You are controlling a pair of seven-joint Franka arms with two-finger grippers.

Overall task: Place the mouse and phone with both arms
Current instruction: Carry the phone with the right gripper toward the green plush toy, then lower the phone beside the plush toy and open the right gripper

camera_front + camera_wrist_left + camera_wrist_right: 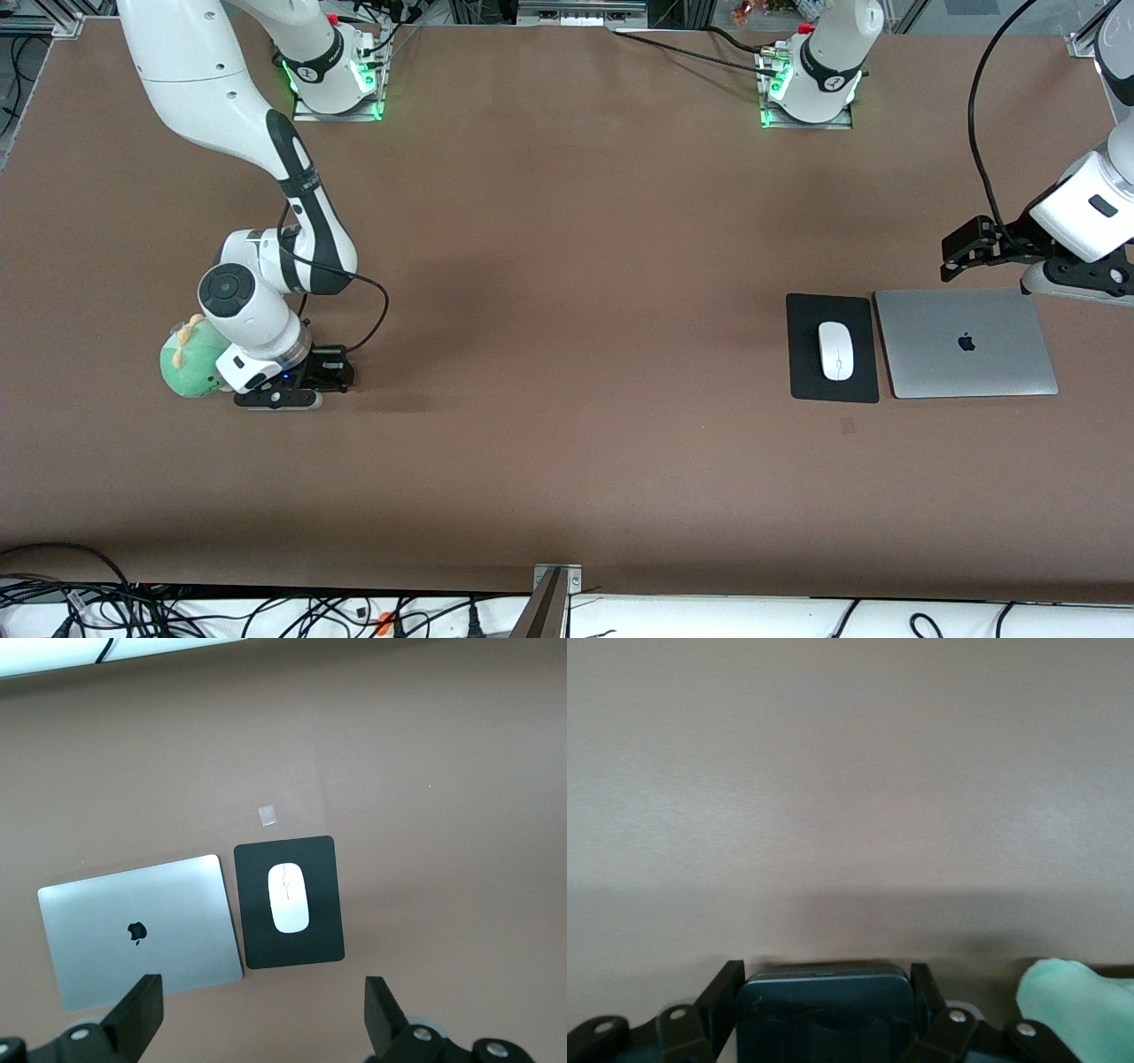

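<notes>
Right tool [297, 390] clamps phone [824, 1010] low by plush [190, 357]; left tool [257, 1014] open, empty over laptop [966, 341]. Risk: phone slipping from its edge-only grip.

Glossy white mouse [835, 350] on matt black pad [832, 347]; brushed-metal laptop [966, 343]; plush toy [188, 357]

We saw a brown table [567, 266]. On it lay a closed silver laptop [966, 343]; just beside the laptop a black mouse pad [832, 301]; well apart from the laptop, a green plush toy [188, 359].
</notes>
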